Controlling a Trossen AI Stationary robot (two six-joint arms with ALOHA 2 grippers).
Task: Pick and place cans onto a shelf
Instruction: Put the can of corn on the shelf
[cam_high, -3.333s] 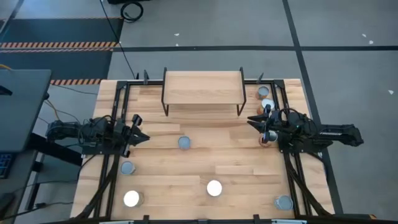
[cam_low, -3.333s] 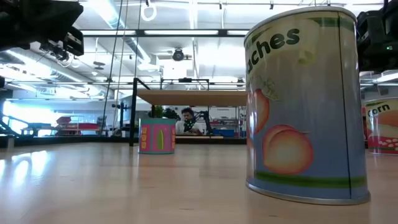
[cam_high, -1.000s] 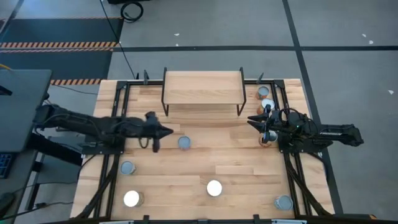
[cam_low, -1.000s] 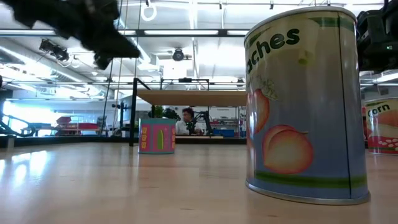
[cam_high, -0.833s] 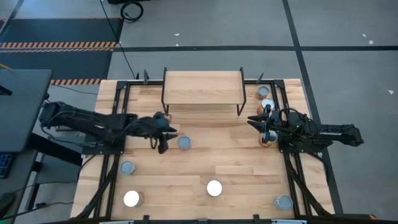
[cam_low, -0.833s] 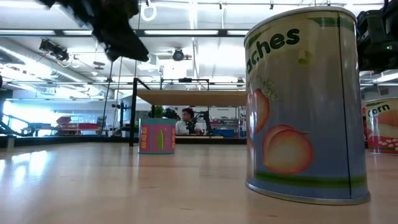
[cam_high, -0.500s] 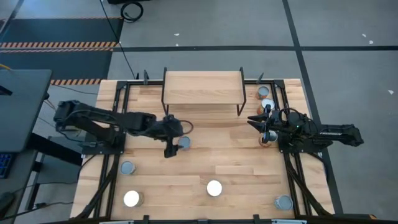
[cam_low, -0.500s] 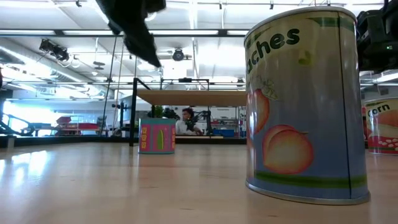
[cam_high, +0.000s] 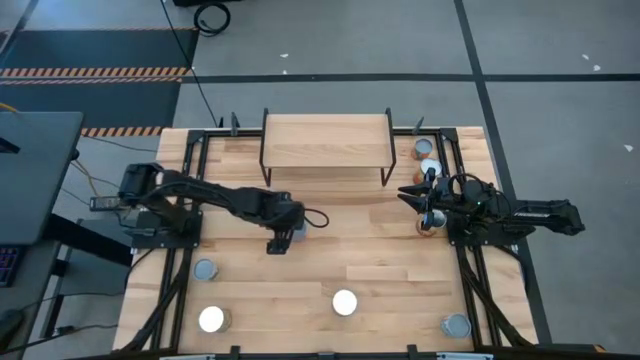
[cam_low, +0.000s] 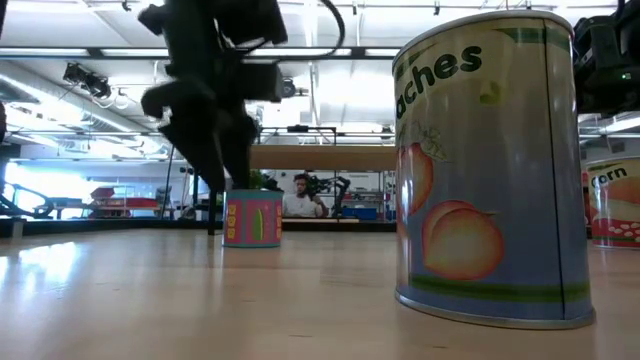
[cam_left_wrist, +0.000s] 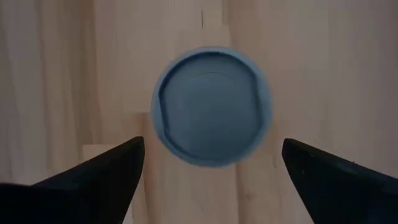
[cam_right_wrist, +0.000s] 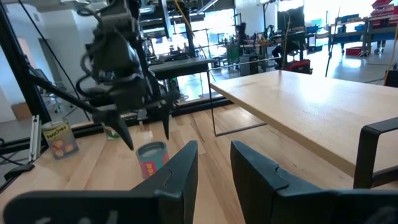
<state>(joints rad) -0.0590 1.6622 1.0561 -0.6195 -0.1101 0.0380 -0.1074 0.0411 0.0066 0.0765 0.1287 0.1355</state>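
Left gripper (cam_left_wrist: 211, 165) is spread wide, pointing straight down over the pink can (cam_left_wrist: 212, 106), a finger on either side of its grey lid and neither touching! In the high view this left gripper (cam_high: 281, 232) sits mid-table, just in front of the shelf (cam_high: 325, 140), whose plank top is bare. The right gripper (cam_high: 418, 195) waits near the right edge, fingers a narrow gap apart, beside two cans (cam_high: 426, 158) by the shelf's right legs.

The slatted table (cam_high: 380, 255) carries more cans well apart: one near the left edge (cam_high: 205, 270), two white-lidded at the front (cam_high: 211, 319) (cam_high: 344, 302), one at the front right corner (cam_high: 455, 325). Plenty of bare wood lies between them. Down low, the peaches can (cam_low: 487, 165) looms close, a person (cam_low: 297, 196) sits far behind.
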